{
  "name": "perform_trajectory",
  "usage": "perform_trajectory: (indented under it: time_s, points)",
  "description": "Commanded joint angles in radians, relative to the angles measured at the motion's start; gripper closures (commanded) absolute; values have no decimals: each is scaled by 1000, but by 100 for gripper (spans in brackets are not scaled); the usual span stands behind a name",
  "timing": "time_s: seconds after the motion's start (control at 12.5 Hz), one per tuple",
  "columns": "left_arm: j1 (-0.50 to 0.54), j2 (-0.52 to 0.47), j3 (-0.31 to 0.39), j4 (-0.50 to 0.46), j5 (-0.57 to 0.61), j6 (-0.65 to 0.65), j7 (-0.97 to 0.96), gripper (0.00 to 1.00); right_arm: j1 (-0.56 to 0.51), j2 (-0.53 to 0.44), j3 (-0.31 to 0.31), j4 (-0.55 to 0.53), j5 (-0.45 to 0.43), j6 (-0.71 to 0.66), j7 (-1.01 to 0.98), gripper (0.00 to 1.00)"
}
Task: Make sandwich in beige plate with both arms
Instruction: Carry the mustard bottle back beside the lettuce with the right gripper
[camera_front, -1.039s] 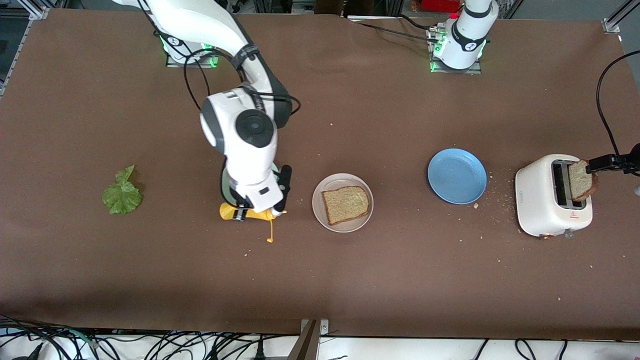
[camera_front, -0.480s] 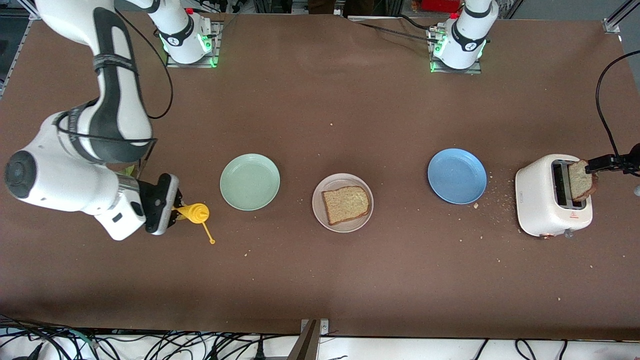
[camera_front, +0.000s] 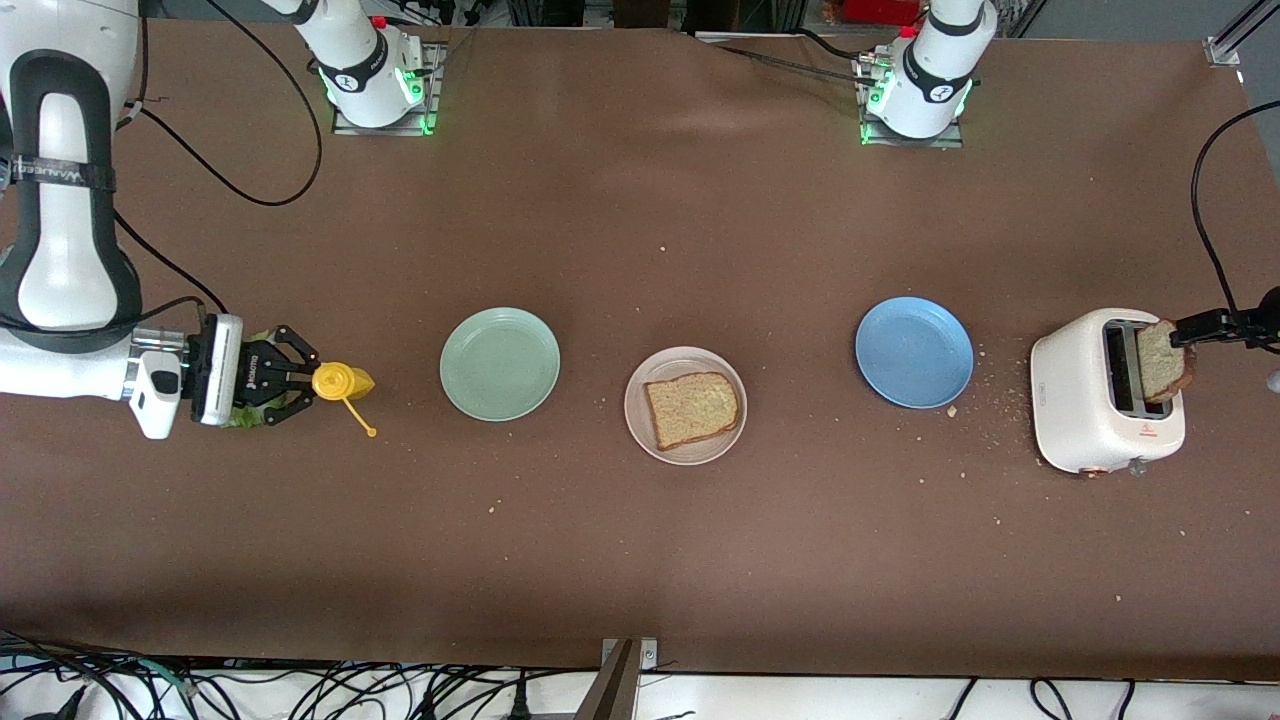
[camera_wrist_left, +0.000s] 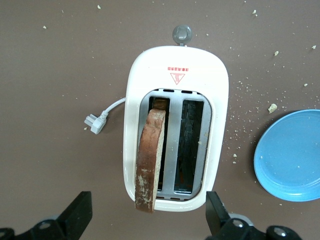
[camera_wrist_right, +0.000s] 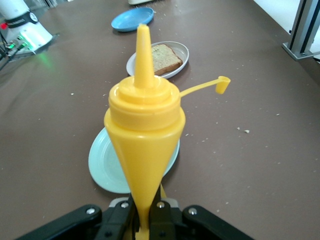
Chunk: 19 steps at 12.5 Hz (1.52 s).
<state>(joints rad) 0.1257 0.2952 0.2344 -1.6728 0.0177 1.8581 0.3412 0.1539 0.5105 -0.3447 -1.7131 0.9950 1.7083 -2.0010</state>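
Starting low in the middle of the front view, I see the beige plate (camera_front: 640, 430) with one slice of bread (camera_front: 693, 408) lying flat in it and nothing on top yet. I judge the sandwich barely begun.

Level with that plate, toward the left arm's end of the table, stands the toaster (camera_front: 1105, 390). The second slice (camera_wrist_left: 149, 165) sticks up out of one slot and leans. The left claw (camera_wrist_left: 148, 210) hangs over it, released, its fingers (camera_wrist_left: 77, 217) spread wide on either side of the toaster. The slice's long edge runs along the slot and its flat faces look toward the two fingers, so I reckon closing in would pinch it across its thickness. This arm is clearly the nearer one to that slice.

A little higher in the frame are the green plate (camera_front: 500, 363) and the blue plate (camera_front: 914, 352), one on each side of the beige plate.

Toward the right arm's end, at mid-height, the right claw (camera_front: 300, 383) is clenched on a yellow sauce bottle (camera_front: 340, 381). The bottle is held roughly upright, nozzle pointing up, and the beige plate lies beyond the green plate. A scrap of lettuce (camera_front: 240, 415) shows under this claw.
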Motion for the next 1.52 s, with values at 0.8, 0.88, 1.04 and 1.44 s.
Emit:
perform_trajectory:
  time_s: [0.8,0.88,1.04,1.44]
  points:
    - [-3,-7,3,-4,-28,4,16,0,-137,152,6,-178,203,-61,-617,100]
    - [-3,-7,3,-4,-28,4,16,0,-137,163,6,-177,220,-61,-643,100]
    - [-3,-7,3,-5,-28,3,16,0,-139,178,6,-175,232,-59,-660,100]
    - [-3,-7,3,-5,-28,4,16,0,-139,194,6,-174,235,-49,-647,55]
